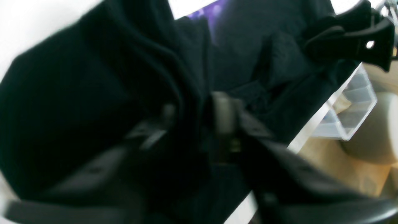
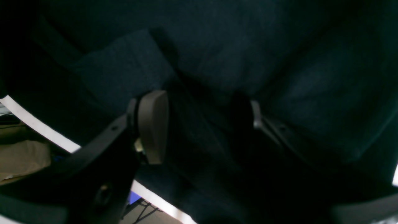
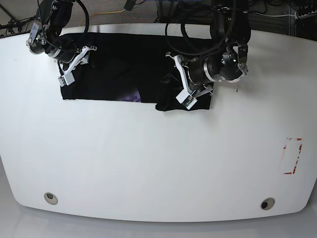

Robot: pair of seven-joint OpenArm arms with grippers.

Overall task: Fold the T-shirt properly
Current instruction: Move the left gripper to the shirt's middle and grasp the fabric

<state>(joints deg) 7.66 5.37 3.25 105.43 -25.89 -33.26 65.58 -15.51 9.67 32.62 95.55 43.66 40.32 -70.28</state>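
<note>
The T-shirt (image 3: 119, 74) lies spread along the far edge of the white table (image 3: 148, 158), mostly left of centre, a sliver of purple print (image 3: 132, 96) showing at its near hem. Left gripper (image 1: 199, 118) is just opening around a bunched fold of the shirt at its right end, cloth still between the fingers (image 1: 222, 116). Right gripper (image 2: 202, 124) sits at the shirt's left end near the far-left corner, fingers (image 2: 152, 124) parted with cloth lying between them.
</note>
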